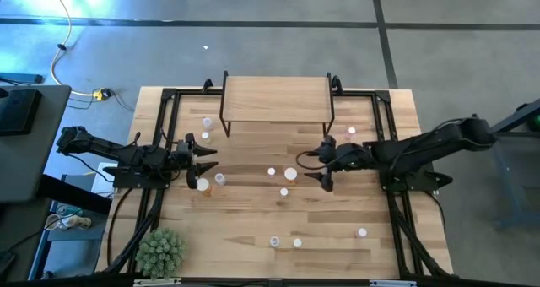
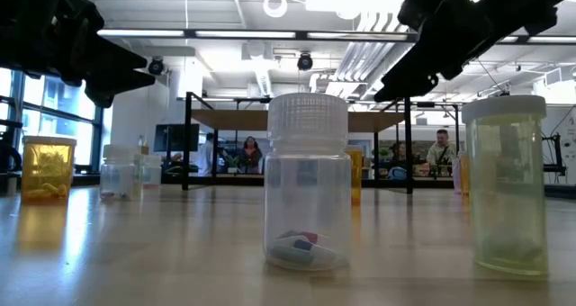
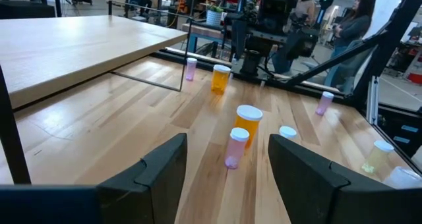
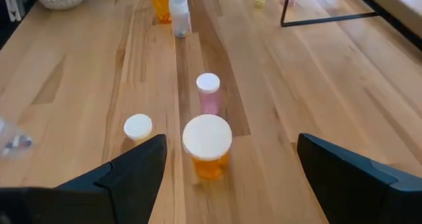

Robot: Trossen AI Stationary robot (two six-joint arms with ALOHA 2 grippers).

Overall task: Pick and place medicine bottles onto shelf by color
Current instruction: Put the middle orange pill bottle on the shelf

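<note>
The shelf (image 1: 277, 97) stands at the table's far middle with a bare top. Several white-capped bottles stand scattered on the table. A large orange bottle (image 1: 290, 175) and a pink bottle (image 1: 271, 172) stand at the middle, between my two grippers. My right gripper (image 1: 323, 165) is open and empty just right of the orange bottle (image 4: 207, 147), pointing at it. My left gripper (image 1: 207, 162) is open and empty at the left, pointing toward the pink bottle (image 3: 236, 147) and the orange bottle (image 3: 248, 124). Both grippers hover above the table.
An orange bottle (image 1: 202, 184) and a clear one (image 1: 219, 179) stand just near of my left gripper. Two bottles (image 1: 205, 129) stand by the shelf's left leg and two (image 1: 352, 131) by its right. More bottles (image 1: 285, 242) stand toward the near edge. A small plant (image 1: 160, 251) sits near left.
</note>
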